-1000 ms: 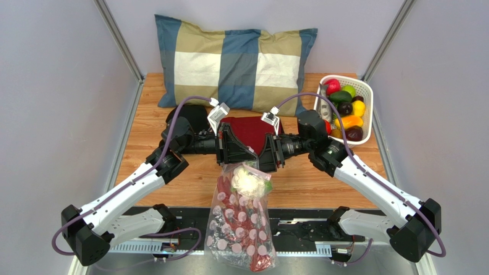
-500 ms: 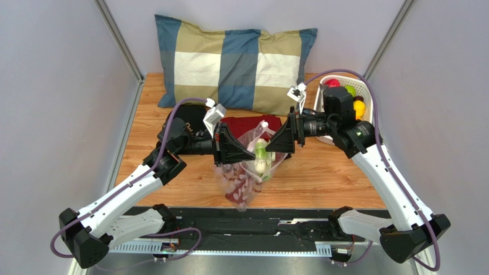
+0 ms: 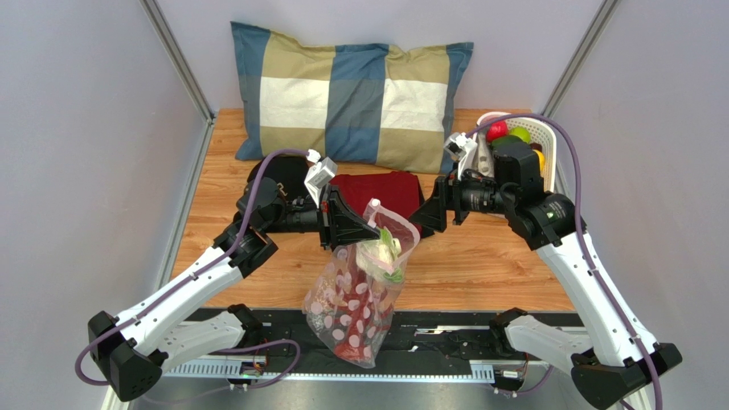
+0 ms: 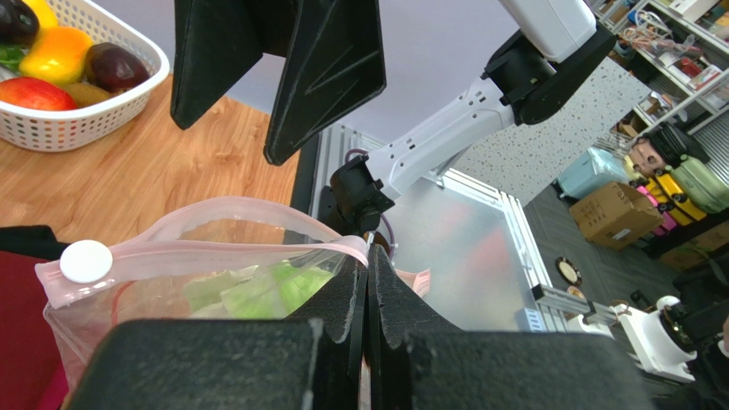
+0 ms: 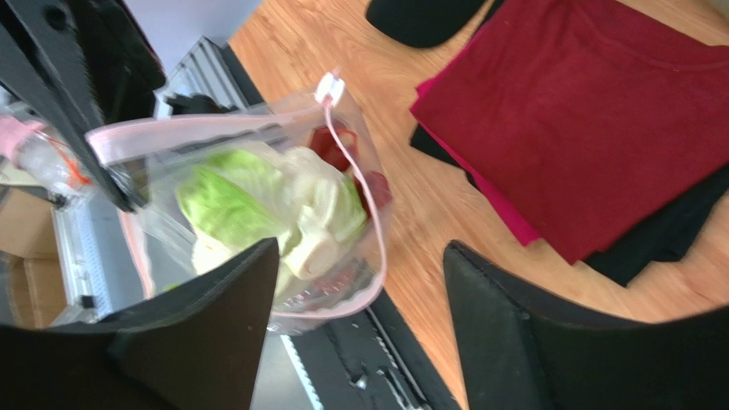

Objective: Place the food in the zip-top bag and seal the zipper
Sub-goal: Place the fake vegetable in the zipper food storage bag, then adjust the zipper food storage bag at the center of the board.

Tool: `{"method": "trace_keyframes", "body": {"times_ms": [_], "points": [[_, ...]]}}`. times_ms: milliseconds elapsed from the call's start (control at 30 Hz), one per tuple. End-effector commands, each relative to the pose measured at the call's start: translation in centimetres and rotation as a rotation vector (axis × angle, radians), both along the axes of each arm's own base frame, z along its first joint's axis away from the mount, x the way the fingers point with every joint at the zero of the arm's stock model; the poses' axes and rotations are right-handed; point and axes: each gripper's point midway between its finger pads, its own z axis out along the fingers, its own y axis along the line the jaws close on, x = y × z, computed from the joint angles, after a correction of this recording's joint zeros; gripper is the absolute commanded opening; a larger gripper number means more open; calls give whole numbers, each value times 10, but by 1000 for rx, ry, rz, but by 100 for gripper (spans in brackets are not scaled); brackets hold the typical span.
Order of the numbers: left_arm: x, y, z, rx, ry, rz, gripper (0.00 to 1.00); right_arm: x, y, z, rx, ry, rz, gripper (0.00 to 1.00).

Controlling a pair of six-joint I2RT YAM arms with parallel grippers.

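The bag is crinkly clear plastic, edged with a pink zipper strip and a white round slider button. Red and white blobs can be seen through its lower half. A pale green, leafy cabbage piece is tucked just under the gaping mouth.

The bag is dangled past the near edge of the wooden table, pinched at the rim by the left gripper, whose fingers are squeezed tight on the plastic. The right gripper is spread wide just beside the mouth, with nothing held. Glossy fruit is piled in the white holey basket.
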Motion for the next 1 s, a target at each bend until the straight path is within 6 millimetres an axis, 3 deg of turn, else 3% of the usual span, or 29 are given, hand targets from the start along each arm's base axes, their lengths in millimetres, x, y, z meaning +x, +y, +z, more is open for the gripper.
{"method": "trace_keyframes", "body": {"times_ms": [0, 167, 233, 267, 300, 333, 367, 400, 433, 467, 500, 533, 567, 633, 700, 767, 900, 933, 967], "points": [[-6, 6, 27, -83, -109, 2, 0, 12, -10, -24, -88, 2, -56, 80], [-9, 6, 25, -77, -95, -13, 0, 18, 11, -29, -20, 87, 14, 79], [-9, 6, 25, -74, -94, -11, 0, 18, 19, -34, -8, 136, 46, 70], [-9, 7, 25, -73, -95, -9, 0, 20, 20, -38, -17, 151, 44, 62], [-7, 7, 24, -71, -91, 1, 0, 18, 21, -40, -16, 167, 57, 27], [-6, 8, 20, -52, -78, 13, 0, 15, 22, -45, -22, 199, 73, 7], [-4, 9, 17, -37, -66, 32, 0, 13, 22, -34, -9, 192, 83, 0], [7, 11, 19, -21, -56, 103, 0, 4, 24, -23, 20, 193, 122, 0], [11, 14, 2, 55, -9, 139, 0, -1, 26, -5, 68, 188, 123, 0], [14, 19, -3, 88, -39, 172, 0, -12, 24, 24, 131, 130, 125, 0], [28, 25, -2, 114, -56, 265, 0, -16, 26, 43, 164, 74, 113, 0], [32, 32, -16, 178, -39, 309, 0, -18, 27, 57, 190, 5, 100, 0], [38, 39, -19, 205, -83, 354, 0, -25, 24, 59, 179, -38, 94, 0], [47, 48, -27, 259, -91, 426, 1, -36, 27, 37, 102, 10, 114, 0], [52, 51, -33, 310, -106, 440, 0, -36, 30, 15, 57, 83, 112, 0], [51, 51, -45, 364, -71, 422, 0, -34, 31, 6, 42, 101, 108, 0], [30, 39, -22, 300, -57, 290, 0, -32, 41, 9, 33, 77, 124, 0], [26, 36, -12, 263, -68, 264, 0, -33, 45, 32, 73, 50, 138, 0], [22, 34, -6, 243, -70, 242, 0, -36, 48, 37, 79, 36, 152, 0]]}}
